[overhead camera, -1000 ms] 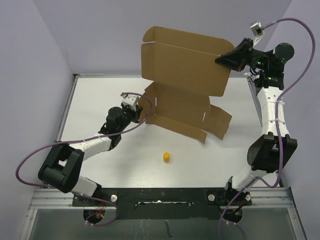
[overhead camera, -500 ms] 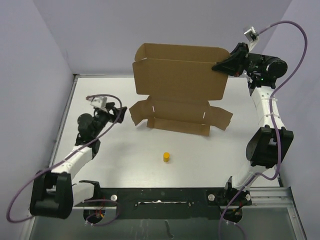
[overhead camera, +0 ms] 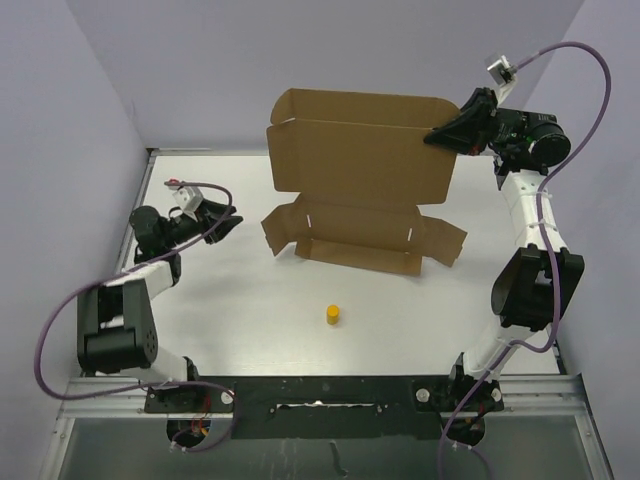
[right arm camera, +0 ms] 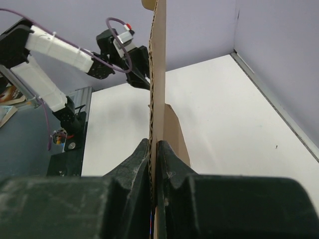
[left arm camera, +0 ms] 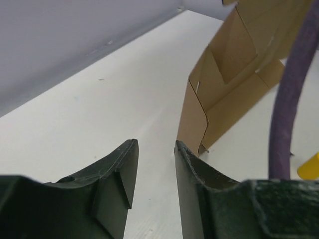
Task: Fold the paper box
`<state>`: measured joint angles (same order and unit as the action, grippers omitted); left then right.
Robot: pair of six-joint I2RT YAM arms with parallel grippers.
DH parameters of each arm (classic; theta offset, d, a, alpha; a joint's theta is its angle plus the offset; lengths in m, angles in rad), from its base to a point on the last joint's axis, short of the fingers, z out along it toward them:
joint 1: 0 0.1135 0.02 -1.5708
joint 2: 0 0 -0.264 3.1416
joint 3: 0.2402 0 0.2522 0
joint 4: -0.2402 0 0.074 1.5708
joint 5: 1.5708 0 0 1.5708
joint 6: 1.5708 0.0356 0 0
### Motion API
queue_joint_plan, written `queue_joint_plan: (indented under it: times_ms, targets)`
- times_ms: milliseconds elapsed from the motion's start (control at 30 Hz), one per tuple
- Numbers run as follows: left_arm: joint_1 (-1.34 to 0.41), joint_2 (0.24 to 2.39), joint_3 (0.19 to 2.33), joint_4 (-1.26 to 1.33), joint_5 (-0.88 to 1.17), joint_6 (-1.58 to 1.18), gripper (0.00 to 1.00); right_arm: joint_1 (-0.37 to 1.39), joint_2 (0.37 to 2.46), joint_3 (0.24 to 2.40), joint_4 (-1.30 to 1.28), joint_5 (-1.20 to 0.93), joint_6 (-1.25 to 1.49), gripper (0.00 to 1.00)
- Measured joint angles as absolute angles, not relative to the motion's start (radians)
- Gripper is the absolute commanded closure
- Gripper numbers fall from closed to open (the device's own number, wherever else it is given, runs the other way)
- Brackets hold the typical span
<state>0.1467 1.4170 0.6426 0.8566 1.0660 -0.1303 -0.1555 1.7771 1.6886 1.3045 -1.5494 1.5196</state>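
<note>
The paper box (overhead camera: pixel 358 160) is a brown die-cut cardboard sheet standing upright, its lower flaps (overhead camera: pixel 360 238) resting on the white table. My right gripper (overhead camera: pixel 447 133) is shut on the box's upper right corner. In the right wrist view its jaws (right arm camera: pixel 155 145) pinch the cardboard edge (right arm camera: pixel 158 74) between them. My left gripper (overhead camera: pixel 226 225) is open with a narrow gap and holds nothing, a short way left of the box's left flap (overhead camera: pixel 272 222). In the left wrist view the fingers (left arm camera: pixel 128 167) frame bare table, with the box (left arm camera: pixel 224 84) ahead to the right.
A small yellow cylinder (overhead camera: pixel 332 314) stands on the table (overhead camera: pixel 220 300) in front of the box, and shows at the right edge (left arm camera: pixel 311 168) of the left wrist view. Lilac walls close off the back and sides. A purple cable (left arm camera: pixel 294 89) hangs by the left wrist.
My left gripper opened and drew back leftward, away from the box's left flap. The box went from tilted to level, its lower flaps now resting on the table. The right grip is unchanged.
</note>
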Motion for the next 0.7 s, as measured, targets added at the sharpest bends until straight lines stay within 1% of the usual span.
queue_joint_plan:
  times_ms: [100, 200, 267, 433, 700]
  targets:
    - [0.123, 1.578, 0.670, 1.002, 1.162, -0.181, 0.59, -0.155, 1.777, 1.689, 1.314, -1.549, 1.531, 1.00]
    - [0.080, 1.677, 0.732, 1.082, 1.215, -0.207, 0.47, -0.155, 1.777, 1.689, 1.316, -1.550, 1.536, 1.00]
    - [0.040, 1.715, 0.775, 1.105, 1.234, -0.200, 0.42, -0.155, 1.777, 1.689, 1.317, -1.550, 1.540, 1.00]
    - [-0.048, 1.770, 0.824, 1.139, 1.267, -0.171, 0.38, -0.154, 1.777, 1.695, 1.316, -1.550, 1.547, 1.00]
    - [-0.072, 1.813, 0.823, 1.142, 1.285, -0.140, 0.26, -0.144, 1.777, 1.700, 1.316, -1.550, 1.550, 1.00]
